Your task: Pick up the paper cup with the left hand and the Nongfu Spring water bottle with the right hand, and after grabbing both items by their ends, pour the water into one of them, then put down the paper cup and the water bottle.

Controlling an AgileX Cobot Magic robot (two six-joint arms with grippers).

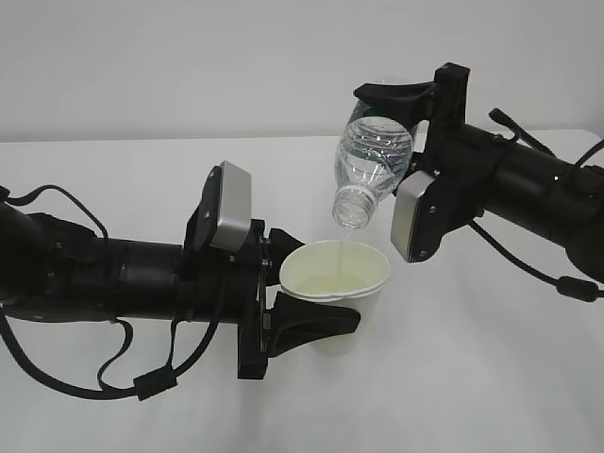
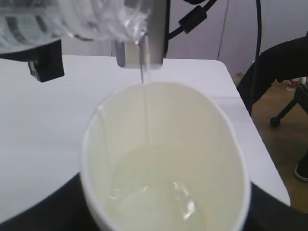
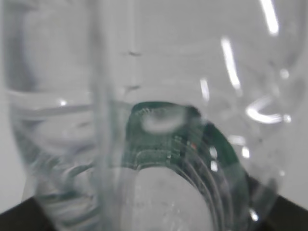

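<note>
The white paper cup (image 1: 336,276) is held upright just above the table, with my left gripper (image 1: 307,288) shut on its sides. My right gripper (image 1: 396,132) is shut on the clear Nongfu Spring water bottle (image 1: 374,156), which is tipped neck-down over the cup. A thin stream of water (image 1: 347,234) falls from the uncapped mouth into the cup. In the left wrist view the cup (image 2: 163,139) fills the frame, with water (image 2: 159,197) pooled at its bottom and the stream (image 2: 143,62) falling from the bottle (image 2: 72,19). The right wrist view shows the bottle (image 3: 154,120) up close with its green label.
The white table (image 1: 472,377) lies under both arms. Its far right edge (image 2: 250,130) shows in the left wrist view, and beyond it a brown floor and a chair's wheel (image 2: 276,120). The right arm's grey block (image 1: 415,212) hangs next to the cup rim.
</note>
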